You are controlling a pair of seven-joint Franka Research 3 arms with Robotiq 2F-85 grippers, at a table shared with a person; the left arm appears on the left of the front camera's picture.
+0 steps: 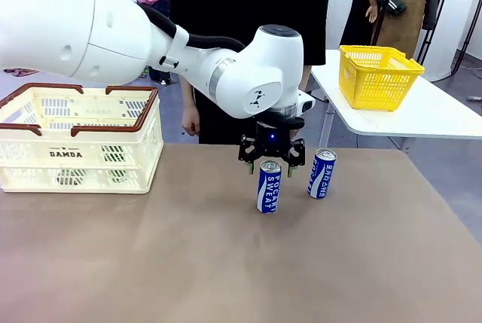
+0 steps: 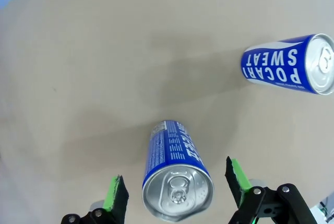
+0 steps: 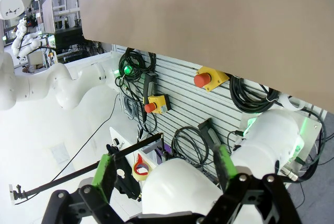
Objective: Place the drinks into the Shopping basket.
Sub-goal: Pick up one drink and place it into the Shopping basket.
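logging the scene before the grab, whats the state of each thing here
left pincer: open, straddling the near can's top, pads clear of it
right pincer: open, empty
near can: upright, sealed, not gripped
far can: upright, sealed, untouched
damda basket: upright, can-like items partly seen inside
yellow basket: upright, farther off

White arm [image 1: 226,74], blk gripper [image 1: 272,168], grn pads [image 2: 111,195]
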